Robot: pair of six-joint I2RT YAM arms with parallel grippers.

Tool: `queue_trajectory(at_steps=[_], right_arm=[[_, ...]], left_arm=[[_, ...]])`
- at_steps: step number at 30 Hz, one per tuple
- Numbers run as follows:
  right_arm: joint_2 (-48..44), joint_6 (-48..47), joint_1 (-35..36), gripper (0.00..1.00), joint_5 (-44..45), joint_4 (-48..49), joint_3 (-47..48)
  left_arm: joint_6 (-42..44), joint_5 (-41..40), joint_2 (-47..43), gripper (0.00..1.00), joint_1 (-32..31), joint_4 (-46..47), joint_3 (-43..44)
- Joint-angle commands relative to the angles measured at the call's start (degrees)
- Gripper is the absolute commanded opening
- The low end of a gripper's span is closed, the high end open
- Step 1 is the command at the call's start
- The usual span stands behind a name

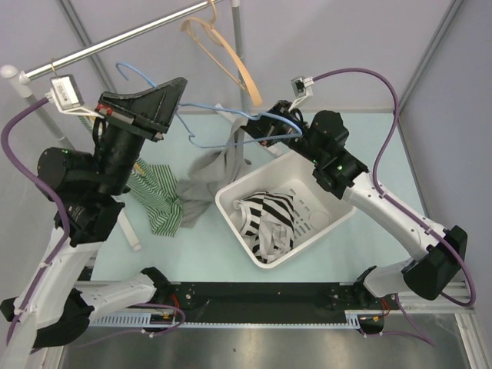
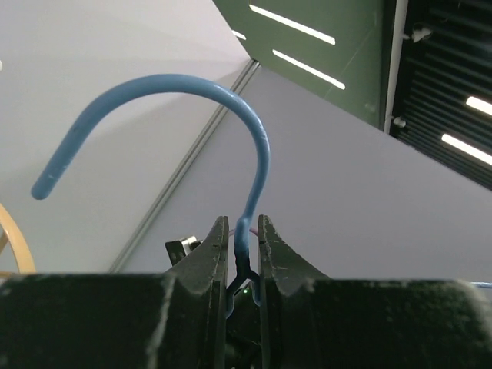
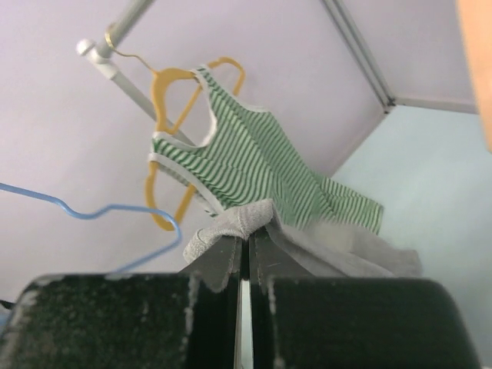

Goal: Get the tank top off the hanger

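Left fingers pinch hanger | right fingers pinch tank top | basket beside

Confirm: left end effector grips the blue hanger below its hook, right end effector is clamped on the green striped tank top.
Wrong garment. The right end effector is clamped on the grey tank top; the green striped tank top hangs behind it, as the right wrist view shows. The left end effector does grip the blue hanger below its hook.
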Motion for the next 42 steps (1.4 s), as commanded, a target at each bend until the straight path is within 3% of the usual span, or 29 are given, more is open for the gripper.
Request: queue_trajectory(at_steps=[1,6,11,16,26,36,39,42], right_arm=[[1.3,-0.4,0.6,0.0,-0.8,3.1,4.0],[2.0,-3.9,-0.4,0.0,-0.3,-1.7,9.4],[3.5,-10.1,-0.6,0.0,-0.3,-6.2,22.2],[2.9,-15.6,-0.2,0.0,-1.4,-4.9,32.7],[2.6,-23.9,0.4,0.0,1.1,-14.4,54.1],[3.4,-27.1,0.1,0.0,1.3,-13.4,61.1],[2.0,-28.6,0.2,0.0,1.9,-13.3,59.8],[-1.5,-29.2,0.0,0.0,3.4,-12.7,52.1]], left_arm=[[-3.7,-3.3,-2.3,0.0,0.4,5.9,-0.4],[2.4,-3.0,-2.5,0.0,0.3,-0.6,3.9],[12.1,-7.3,-6.7,0.0,0.4,-10.0,3.4],[17.4,-11.3,-12.1,0.0,0.3,-13.1,-0.1],[21.6,-12.0,-13.7,0.0,0.4,-14.4,-2.6],[23.1,-13.3,-13.1,0.0,0.3,-14.0,-3.4],[23.3,-13.5,-13.3,0.0,0.4,-14.3,-3.1],[23.3,-13.8,-14.0,0.0,0.3,-14.6,-3.6]])
